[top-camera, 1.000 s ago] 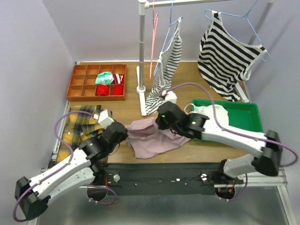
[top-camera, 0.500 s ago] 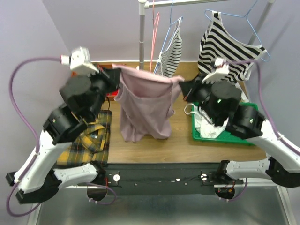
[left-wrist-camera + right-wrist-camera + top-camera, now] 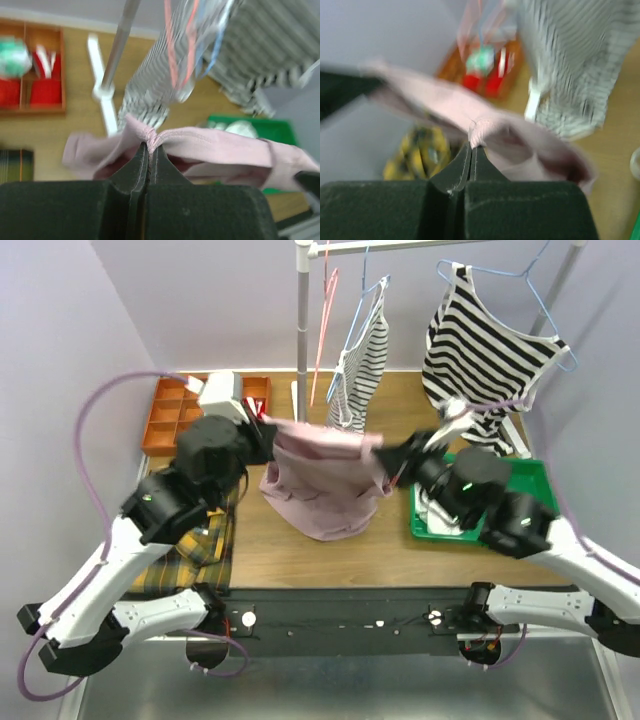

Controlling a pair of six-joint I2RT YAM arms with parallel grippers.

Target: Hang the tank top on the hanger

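Observation:
The dusty-pink tank top (image 3: pixel 322 480) hangs stretched between my two grippers above the table, its lower part sagging onto the wood. My left gripper (image 3: pixel 266 430) is shut on its left upper edge, seen pinched in the left wrist view (image 3: pixel 149 142). My right gripper (image 3: pixel 388 458) is shut on its right upper edge, seen in the right wrist view (image 3: pixel 472 142). The pink-red wire hanger (image 3: pixel 322 335) hangs from the rail behind the top, next to the pole; it also shows blurred in the left wrist view (image 3: pixel 172 45).
A grey rack pole (image 3: pixel 302 340) stands on a white base. Two striped tops (image 3: pixel 485 355) hang on light blue hangers. An orange compartment tray (image 3: pixel 170 410) sits at back left, a green tray (image 3: pixel 520 480) with white cloth at right, a plaid cloth (image 3: pixel 190 540) at left.
Both grippers lifted the tank top off the table and spread it high, then came down and nearer; the top now sags lower, its hem on the wood.

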